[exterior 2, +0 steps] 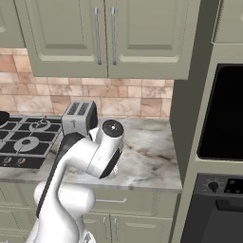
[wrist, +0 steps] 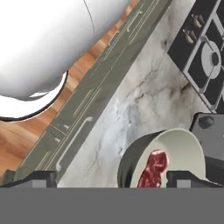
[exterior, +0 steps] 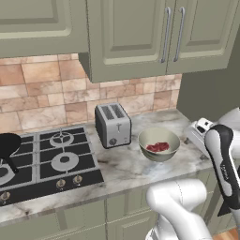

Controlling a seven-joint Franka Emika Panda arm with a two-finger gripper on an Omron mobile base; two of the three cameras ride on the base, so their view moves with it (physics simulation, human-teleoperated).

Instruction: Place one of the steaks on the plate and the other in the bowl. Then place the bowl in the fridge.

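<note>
- one deep round beige-grey bowl (exterior: pixel 159 143) stands on the pale marbled countertop (exterior: pixel 126 164), just right of the silver two-slot toaster (exterior: pixel 113 124) and apart from it by a narrow strip of bare stone.
- one pinkish-red slab of steak (exterior: pixel 158 147) lies flat on the bowl's floor; in the hand view the steak (wrist: pixel 153 168) sits toward the near wall of the bowl (wrist: pixel 183 148).
- two dark fingertips of the gripper (wrist: pixel 111 179) rise at the bottom of the hand view, spread wide, one left of the bowl's rim and one over its right part; nothing is between them but the bowl's near edge and the steak below.
- the white arm bends over the counter's front edge, right of the bowl in the left base view.
- the bowl stands back from the counter's front edge, with open marble in front of it and to its right toward the tall grey-green side panel (exterior 2: pixel 182 118).
- the black gas hob (exterior: pixel 47 159) fills the counter left of the toaster, with a black pan (exterior: pixel 8 144) on its far left burner.
- grey-green wall cabinets (exterior: pixel 136 33) hang above the toaster and bowl, with clear air between their lower edge and the bowl's rim.
- a black built-in oven door (exterior 2: pixel 223 114) sits in the tall unit at the counter's right end.
</note>
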